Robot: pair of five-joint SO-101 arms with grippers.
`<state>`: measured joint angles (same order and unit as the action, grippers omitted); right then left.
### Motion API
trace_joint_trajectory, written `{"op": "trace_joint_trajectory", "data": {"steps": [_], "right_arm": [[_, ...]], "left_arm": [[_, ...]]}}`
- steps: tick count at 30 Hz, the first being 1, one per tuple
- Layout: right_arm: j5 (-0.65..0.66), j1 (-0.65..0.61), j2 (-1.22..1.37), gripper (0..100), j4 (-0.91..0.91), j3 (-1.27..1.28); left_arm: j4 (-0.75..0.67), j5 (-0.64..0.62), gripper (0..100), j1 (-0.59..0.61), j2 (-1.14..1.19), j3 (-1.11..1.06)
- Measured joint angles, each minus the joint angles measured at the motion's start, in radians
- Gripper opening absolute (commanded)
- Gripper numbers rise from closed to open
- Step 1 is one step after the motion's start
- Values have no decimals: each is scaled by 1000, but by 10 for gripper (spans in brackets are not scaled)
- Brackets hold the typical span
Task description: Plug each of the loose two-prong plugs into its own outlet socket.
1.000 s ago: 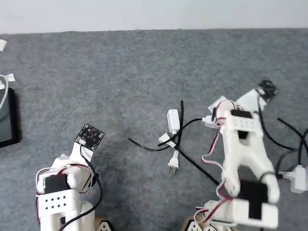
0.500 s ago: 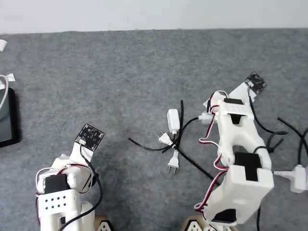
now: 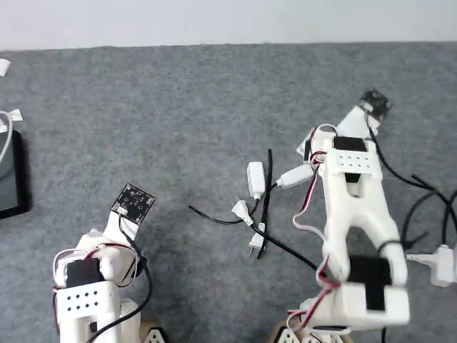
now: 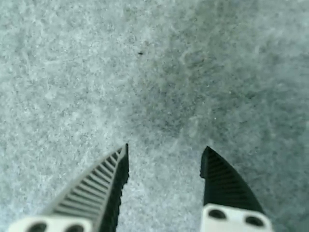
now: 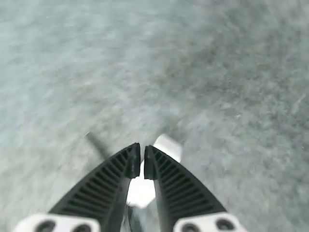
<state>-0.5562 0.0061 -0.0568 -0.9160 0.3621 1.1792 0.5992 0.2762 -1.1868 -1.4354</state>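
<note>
white outlet socket | ribbed right fingers (image 5: 169, 181) shut empty above it | left fingers (image 4: 108, 186) apart

I work this rig through three cameras. The high one is fixed off the arms and looks steeply down on the grey table (image 3: 143, 107). It is far enough back to take in part of the left arm (image 3: 89, 282) and part of the right arm (image 3: 357, 214). The left wrist camera sits behind the left gripper (image 4: 164, 154), faces along its spread fingers (image 4: 104, 188), and is very near the table just past the tips. The right wrist camera looks the same way past the right gripper (image 5: 141, 147), whose fingers are pressed nearly together. With the high view it shares the white outlet socket beyond those tips.
</note>
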Motion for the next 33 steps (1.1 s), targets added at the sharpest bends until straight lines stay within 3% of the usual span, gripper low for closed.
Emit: {"op": "trace_joint_trajectory", "data": {"steps": [2, 5, 8, 10, 18, 24, 27, 33], "right_arm": [[6, -20, -66, 46, -60, 0], [-14, -23, -97, 199, -110, 0], [-117, -23, -84, 337, -140, 0], [-207, -26, -41, 363, -143, 0], [-362, -80, 178, 285, 17, 0], [-364, -77, 239, 184, 147, 0], [-342, -81, 239, 13, 161, 0], [-262, -83, 239, 13, 157, 0]], "left_arm": [[0, 0, 177, 0, 0, 0], [0, 0, 177, 0, 0, 0], [0, 0, 177, 0, 0, 0], [0, 0, 177, 0, 0, 0], [0, 0, 177, 0, 0, 0], [0, 0, 177, 0, 0, 0], [0, 0, 177, 0, 0, 0], [0, 0, 177, 0, 0, 0]]}}
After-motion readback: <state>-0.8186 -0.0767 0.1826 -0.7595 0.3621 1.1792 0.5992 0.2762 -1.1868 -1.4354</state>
